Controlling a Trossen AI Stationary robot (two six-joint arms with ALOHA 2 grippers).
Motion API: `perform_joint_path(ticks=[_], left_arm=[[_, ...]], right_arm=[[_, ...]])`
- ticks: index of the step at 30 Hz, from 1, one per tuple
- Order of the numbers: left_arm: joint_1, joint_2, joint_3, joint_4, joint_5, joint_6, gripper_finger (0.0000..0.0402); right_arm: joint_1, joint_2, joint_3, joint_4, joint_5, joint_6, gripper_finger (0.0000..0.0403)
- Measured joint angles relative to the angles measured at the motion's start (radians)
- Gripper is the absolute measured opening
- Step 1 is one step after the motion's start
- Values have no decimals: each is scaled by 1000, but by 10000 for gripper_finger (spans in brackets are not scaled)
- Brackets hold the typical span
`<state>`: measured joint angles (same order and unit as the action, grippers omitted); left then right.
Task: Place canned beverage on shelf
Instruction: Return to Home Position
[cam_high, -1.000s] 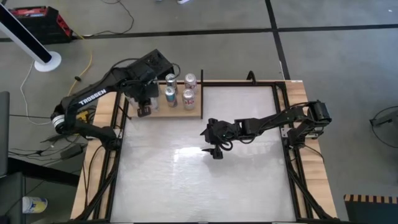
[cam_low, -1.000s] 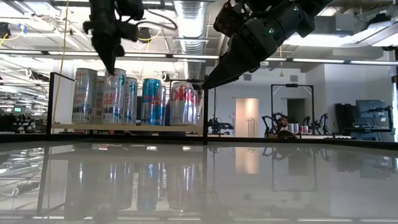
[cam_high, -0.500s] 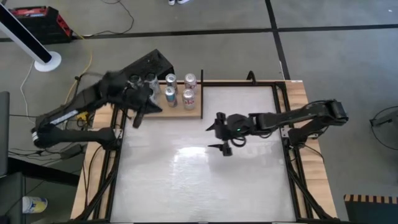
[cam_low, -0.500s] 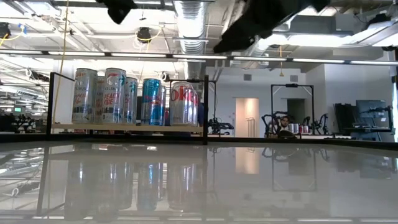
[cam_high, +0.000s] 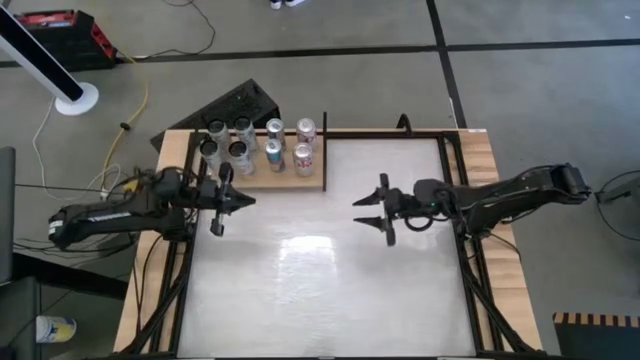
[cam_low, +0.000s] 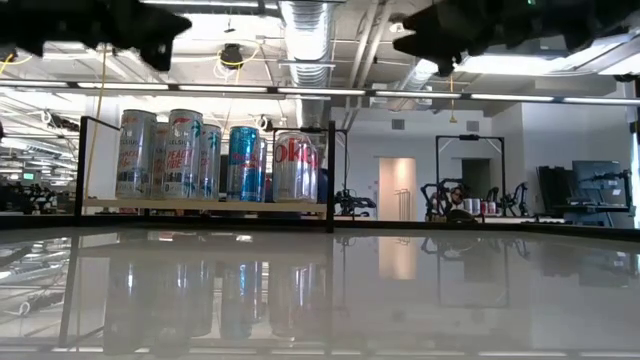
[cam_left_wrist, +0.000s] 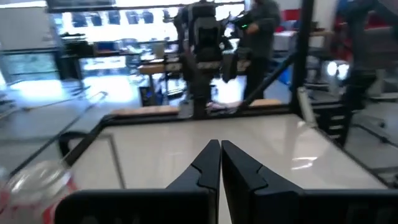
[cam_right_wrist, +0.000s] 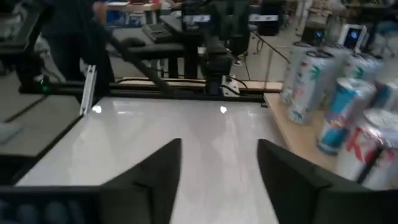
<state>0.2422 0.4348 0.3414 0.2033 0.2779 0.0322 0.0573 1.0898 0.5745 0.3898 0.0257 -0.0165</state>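
Placing is looking finished: slim metal cans (cam_high: 272, 152) are standing on the light-brown wooden shelf (cam_high: 290, 181), upper left; left gripper (cam_high: 248, 200) clenched empty, right gripper (cam_high: 362, 211) released.

A robotics lab is indicated. Exposed ducts (cam_low: 312, 25) are seen along the top of the low view, further robot arms (cam_low: 440, 195) at centre right and a monitor (cam_low: 598, 180) at far right. Cables (cam_high: 141, 95) are strewn over a concrete floor (cam_high: 540, 100) at upper left of the high view.

White glossy tabletop (cam_high: 320, 285); wood-grain shelf (cam_high: 288, 179) lies flat at its far left corner; eight drink cans (cam_high: 272, 153) upright on shelf, two rows of four.
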Motion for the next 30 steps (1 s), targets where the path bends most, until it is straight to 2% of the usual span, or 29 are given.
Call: perform_joint_path(ticks=[3,7,9,12,15,19,24,30], left_arm=[[1,-64,-58,-2,-47,5,0],[1,-133,-80,-74,-54,26,0],[1,-169,-89,-109,-54,34,0],[1,-218,-115,-134,-54,34,0],[1,-273,-149,-166,-55,10,0],[1,-353,-191,-173,-62,-18,0],[1,-436,-203,-213,-136,-20,0],[1,-429,-203,-223,-151,-38,0]], right_arm=[[-16,-41,-29,-28,1,41,179],[-28,-129,-47,-204,21,27,69],[-28,-191,-63,-225,25,10,23],[-28,-313,-139,-215,32,14,25],[-24,-425,-250,-147,104,61,40],[-25,-556,-384,-94,171,145,24],[-24,-663,-481,-54,185,184,16],[-2,-730,-566,-6,204,201,30]])
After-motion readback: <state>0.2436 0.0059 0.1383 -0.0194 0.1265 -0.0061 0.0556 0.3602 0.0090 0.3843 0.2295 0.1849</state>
